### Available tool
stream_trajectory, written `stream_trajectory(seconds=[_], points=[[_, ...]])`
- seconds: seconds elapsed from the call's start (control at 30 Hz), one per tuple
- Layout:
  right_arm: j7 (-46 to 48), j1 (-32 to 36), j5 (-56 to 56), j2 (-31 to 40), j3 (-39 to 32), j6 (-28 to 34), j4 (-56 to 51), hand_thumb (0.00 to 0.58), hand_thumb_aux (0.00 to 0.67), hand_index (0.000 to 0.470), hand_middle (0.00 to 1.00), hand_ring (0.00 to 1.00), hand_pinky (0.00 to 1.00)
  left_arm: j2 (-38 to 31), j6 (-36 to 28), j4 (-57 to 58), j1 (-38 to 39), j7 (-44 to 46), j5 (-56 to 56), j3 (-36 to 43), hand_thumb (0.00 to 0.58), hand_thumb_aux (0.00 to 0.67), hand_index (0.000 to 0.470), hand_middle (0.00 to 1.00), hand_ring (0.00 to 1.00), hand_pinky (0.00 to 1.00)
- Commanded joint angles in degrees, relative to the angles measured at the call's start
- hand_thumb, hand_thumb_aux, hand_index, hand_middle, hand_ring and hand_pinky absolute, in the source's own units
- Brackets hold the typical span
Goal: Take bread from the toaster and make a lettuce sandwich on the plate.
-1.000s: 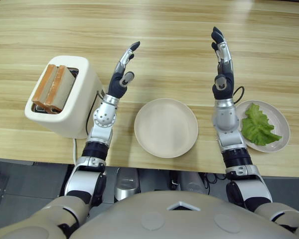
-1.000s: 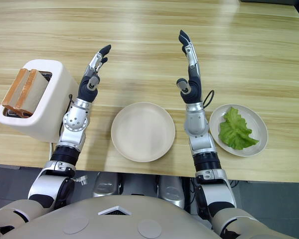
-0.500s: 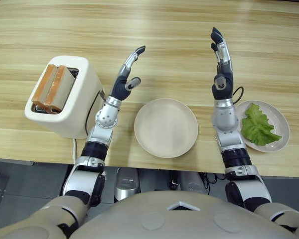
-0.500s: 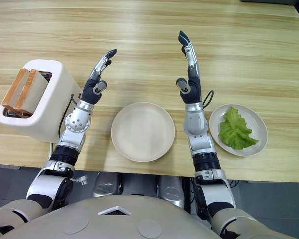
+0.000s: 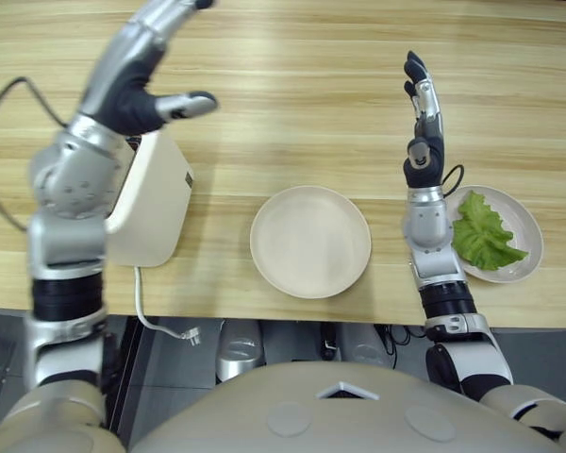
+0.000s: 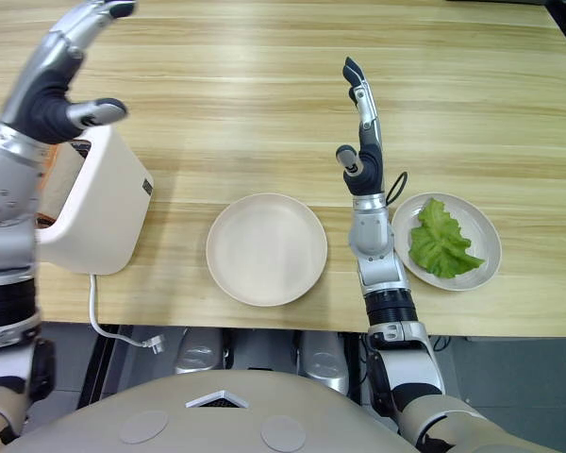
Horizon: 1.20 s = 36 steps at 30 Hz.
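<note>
Bread-fetching step: left hand (image 5: 132, 90), fingers (image 5: 191, 102) wide and empty, hovers over toaster (image 5: 156, 203), nine o'clock of plate (image 5: 310, 242); right hand (image 5: 423, 127) likewise empty. Next: descend, pinch a slice (image 6: 62, 170).

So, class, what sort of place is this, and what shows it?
Probably a mock kitchen set up for testing, not a home: a wooden table bearing a toaster with its plug dangling loose, an empty plate and a lettuce leaf on a second plate.

The wooden table (image 5: 311, 85) bears a toaster (image 5: 156, 203), a plate (image 5: 310, 242) and a lettuce dish (image 6: 486, 236).
</note>
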State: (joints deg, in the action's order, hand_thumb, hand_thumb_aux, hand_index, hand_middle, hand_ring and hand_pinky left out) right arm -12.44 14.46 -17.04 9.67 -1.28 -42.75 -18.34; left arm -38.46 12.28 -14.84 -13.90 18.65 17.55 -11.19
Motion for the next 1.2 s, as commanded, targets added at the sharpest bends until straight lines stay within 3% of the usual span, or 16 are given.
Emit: stream_trajectory(seconds=[0.03,0.2,0.4,1.2], points=[[-0.3,-0.4,-0.6,-0.1,0.1,0.7,0.3,0.000,0.000,0.000,0.00,0.00,0.00,-6.1,-3.4,7.1,5.2,0.2,3.0,-6.2,0.000,0.000,0.000,0.00,0.00,0.00],[-0.6,-0.6,-0.6,0.4,0.7,0.8,-0.1,0.000,0.000,0.000,0.00,0.00,0.00,-11.6,-4.6,14.6,13.3,-1.7,5.6,-10.7,0.000,0.000,0.000,0.00,0.00,0.00],[-1.3,-0.7,-0.5,1.3,1.7,0.6,-1.0,0.000,0.000,0.000,0.00,0.00,0.00,-14.4,-3.8,20.6,17.3,-3.0,8.1,-8.4,0.000,0.000,0.000,0.00,0.00,0.00],[-1.2,-0.9,0.2,2.9,2.2,-0.6,-3.0,0.000,0.000,0.000,0.00,0.00,0.00,-17.1,-1.0,32.0,16.9,-8.9,9.4,-3.7,0.000,0.000,0.000,0.00,0.00,0.00]])
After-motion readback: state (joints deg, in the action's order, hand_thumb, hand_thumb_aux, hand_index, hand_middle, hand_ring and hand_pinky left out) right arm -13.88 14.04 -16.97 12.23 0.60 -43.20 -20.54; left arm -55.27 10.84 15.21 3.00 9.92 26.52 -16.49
